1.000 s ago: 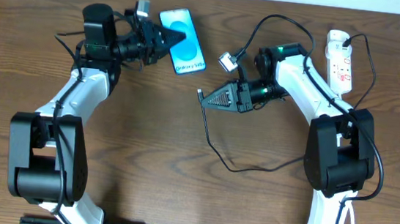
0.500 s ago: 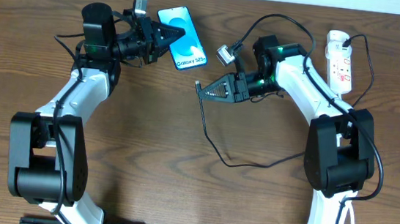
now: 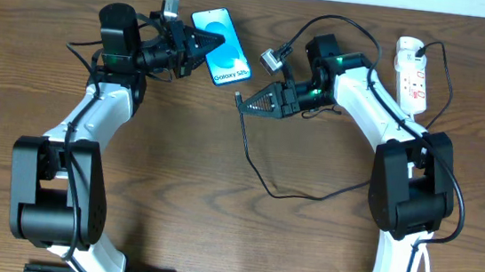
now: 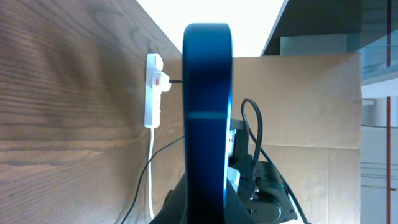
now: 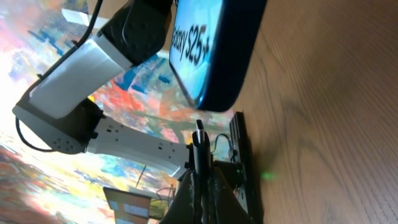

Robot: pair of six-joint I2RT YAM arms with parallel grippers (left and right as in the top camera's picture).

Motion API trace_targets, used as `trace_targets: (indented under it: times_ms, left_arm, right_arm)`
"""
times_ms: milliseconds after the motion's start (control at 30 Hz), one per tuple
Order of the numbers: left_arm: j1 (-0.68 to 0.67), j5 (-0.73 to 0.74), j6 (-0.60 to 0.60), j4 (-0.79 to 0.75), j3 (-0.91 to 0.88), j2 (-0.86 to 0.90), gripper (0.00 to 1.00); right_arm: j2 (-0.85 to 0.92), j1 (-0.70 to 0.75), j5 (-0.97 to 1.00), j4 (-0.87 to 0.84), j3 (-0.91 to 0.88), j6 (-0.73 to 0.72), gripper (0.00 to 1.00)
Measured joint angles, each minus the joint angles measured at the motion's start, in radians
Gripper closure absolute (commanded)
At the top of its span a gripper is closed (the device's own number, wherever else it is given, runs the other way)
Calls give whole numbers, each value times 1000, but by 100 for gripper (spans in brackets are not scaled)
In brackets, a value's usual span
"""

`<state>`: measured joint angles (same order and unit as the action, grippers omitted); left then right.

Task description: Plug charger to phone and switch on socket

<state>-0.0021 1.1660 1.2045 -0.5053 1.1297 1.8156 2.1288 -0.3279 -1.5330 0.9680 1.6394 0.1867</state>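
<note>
Overhead first: the left claw (image 3: 194, 49) is clamped on one long edge of the phone (image 3: 224, 48), holding it at the far side of the desk (image 3: 215, 232) with its lower end turned toward the middle. The phone's angle matches half a second ago, so that arm is simply holding steady. The right claw (image 3: 247, 103) is the mover: it has slid up and to the left over the last second, pinched shut on the connector end of the charger (image 3: 257, 171), and the tip now sits near the phone's lower end, not yet touching. The rest of the cable loops back across the desk to the socket (image 3: 411, 76) at the far right.

Left wrist view: the phone stands edge-on, dead centre, gripped from below. Beyond it, the white strip has a white plug with a black cable seated in it (whether its switch is on, I cannot tell).

Right wrist view: closed fingers hold the connector upright just under the phone's bottom edge, with a small gap left. The approach is closing, so insertion looks imminent, and the switch waits after it.
</note>
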Motion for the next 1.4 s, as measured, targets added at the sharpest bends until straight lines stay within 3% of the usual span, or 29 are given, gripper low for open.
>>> trace_targets:
  times_ms: [667, 1400]
  left_arm:
    - [0, 6, -7, 0, 0, 0, 93]
    - [1, -6, -103, 81, -11, 0, 93]
  right_arm:
    - [0, 0, 0, -99, 0, -151, 99]
    - [0, -9, 0, -98, 0, -161, 99]
